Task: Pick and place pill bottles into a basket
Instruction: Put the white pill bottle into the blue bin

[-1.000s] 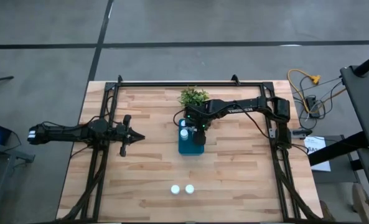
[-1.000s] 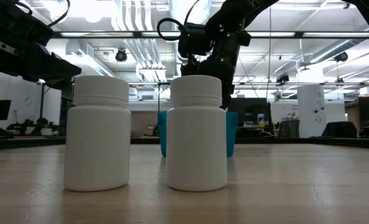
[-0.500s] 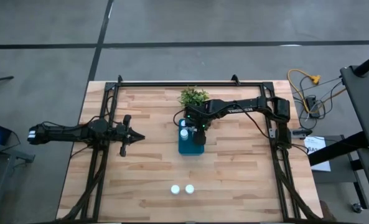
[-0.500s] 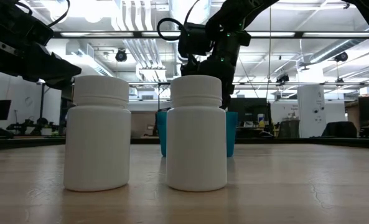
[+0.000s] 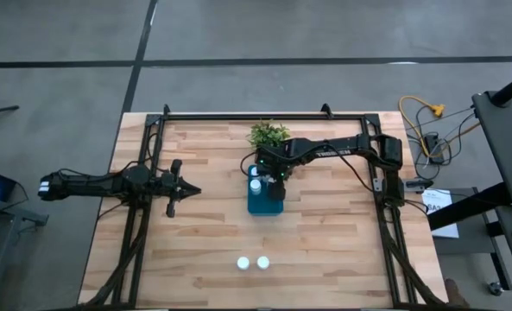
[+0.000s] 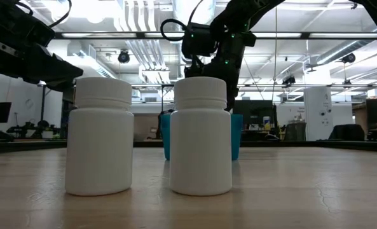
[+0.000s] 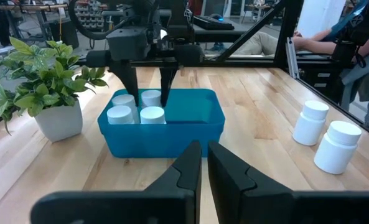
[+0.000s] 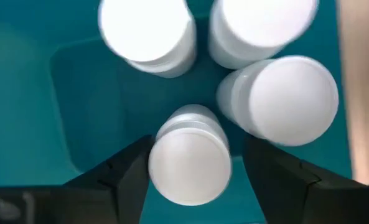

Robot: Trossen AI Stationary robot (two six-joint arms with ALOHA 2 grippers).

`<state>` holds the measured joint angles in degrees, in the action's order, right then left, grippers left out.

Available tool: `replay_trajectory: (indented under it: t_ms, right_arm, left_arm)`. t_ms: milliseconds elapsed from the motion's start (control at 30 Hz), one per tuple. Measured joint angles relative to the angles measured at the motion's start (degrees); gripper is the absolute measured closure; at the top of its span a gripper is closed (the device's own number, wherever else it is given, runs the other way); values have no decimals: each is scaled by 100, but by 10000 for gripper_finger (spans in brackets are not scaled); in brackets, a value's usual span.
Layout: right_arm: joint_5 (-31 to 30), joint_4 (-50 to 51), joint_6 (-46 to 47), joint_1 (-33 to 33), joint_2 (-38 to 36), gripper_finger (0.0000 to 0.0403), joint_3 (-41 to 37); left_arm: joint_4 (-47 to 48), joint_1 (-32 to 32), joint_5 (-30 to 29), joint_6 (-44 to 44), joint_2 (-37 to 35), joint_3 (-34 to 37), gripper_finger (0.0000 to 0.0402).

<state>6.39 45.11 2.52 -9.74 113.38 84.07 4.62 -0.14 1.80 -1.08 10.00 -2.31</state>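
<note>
The teal basket (image 5: pixel 265 206) stands mid-table, holding several white pill bottles (image 7: pixel 119 114) upright. My right gripper (image 8: pixel 196 168) is open above it, pointing down, its fingers (image 7: pixel 165 87) on either side of one bottle (image 8: pixel 189 163) in the basket. Two more bottles (image 5: pixel 243 263) (image 5: pixel 262 262) stand upright near the table's near edge; the low view shows them close up (image 6: pixel 99 137) (image 6: pixel 201 137). My left gripper (image 5: pixel 192 191) is shut and empty, hovering at the table's left, pointing at the basket. My right gripper has its fingers on either side of the bottle's cap (image 8: pixel 172 186), coming from above. One finger (image 8: pixel 131 180) lies at the cap's edge and the other (image 8: pixel 271 180) stands apart. I cannot tell whether it touches the bottle, which stands in the basket.
A small potted green plant (image 5: pixel 268 134) stands just behind the basket's far end. A black frame (image 5: pixel 238 115) runs along the far and side edges of the table. A person (image 7: pixel 358 25) sits beyond the table.
</note>
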Motion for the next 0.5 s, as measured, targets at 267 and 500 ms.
replay_trajectory:
  t_ms: [267,500]
  right_arm:
    - [-56,1,215,0,-13,110,0]
    - [74,162,403,0,-96,97,2]
  left_arm:
    - [0,2,0,-2,0,0,391]
    - [0,2,7,-4,0,0,391]
